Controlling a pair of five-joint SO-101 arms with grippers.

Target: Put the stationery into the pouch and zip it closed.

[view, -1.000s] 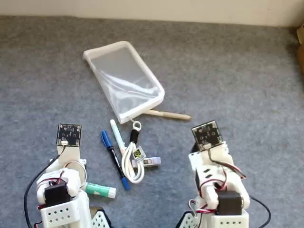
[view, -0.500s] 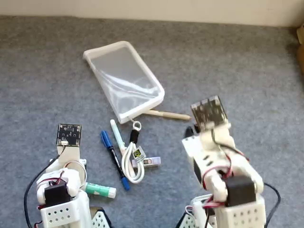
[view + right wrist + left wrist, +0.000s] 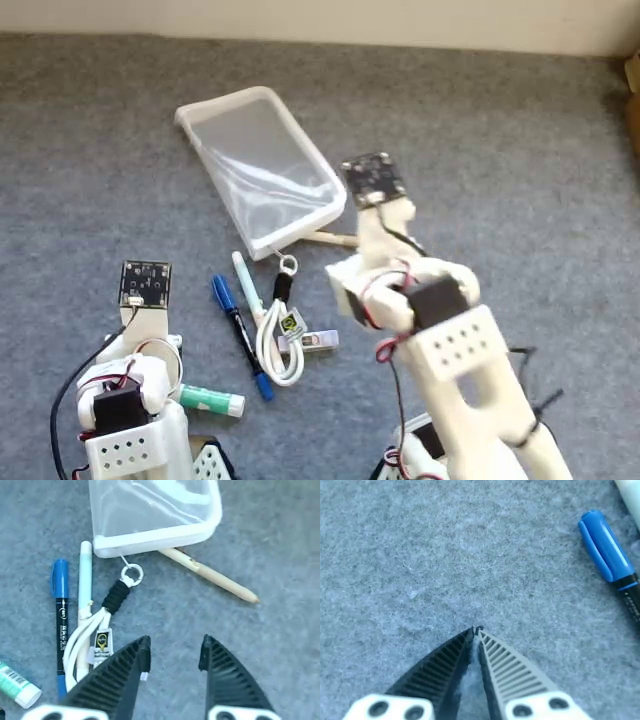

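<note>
The clear pouch (image 3: 262, 168) with a white zip rim lies on the grey carpet, also seen as the pouch (image 3: 152, 510) in the right wrist view. A beige pencil (image 3: 209, 575) pokes out from under its near corner. Below it lie a pale blue pen (image 3: 247, 282), a blue marker (image 3: 238, 332), a white cable with black grip and ring (image 3: 280, 335), and a green-white glue stick (image 3: 211, 401). My right gripper (image 3: 175, 647) hangs open above the carpet between cable and pencil. My left gripper (image 3: 475, 631) is shut, low over bare carpet beside the blue marker (image 3: 610, 557).
Grey carpet covers the table. The right arm (image 3: 420, 320) stretches forward over the pencil's tip. A pale wall edge (image 3: 320, 20) runs along the far side. A brown object (image 3: 633, 100) shows at the right edge.
The right arm has swung forward and left, from beside its base to above the pencil near the pouch's corner. The left arm and the stationery have not moved.
</note>
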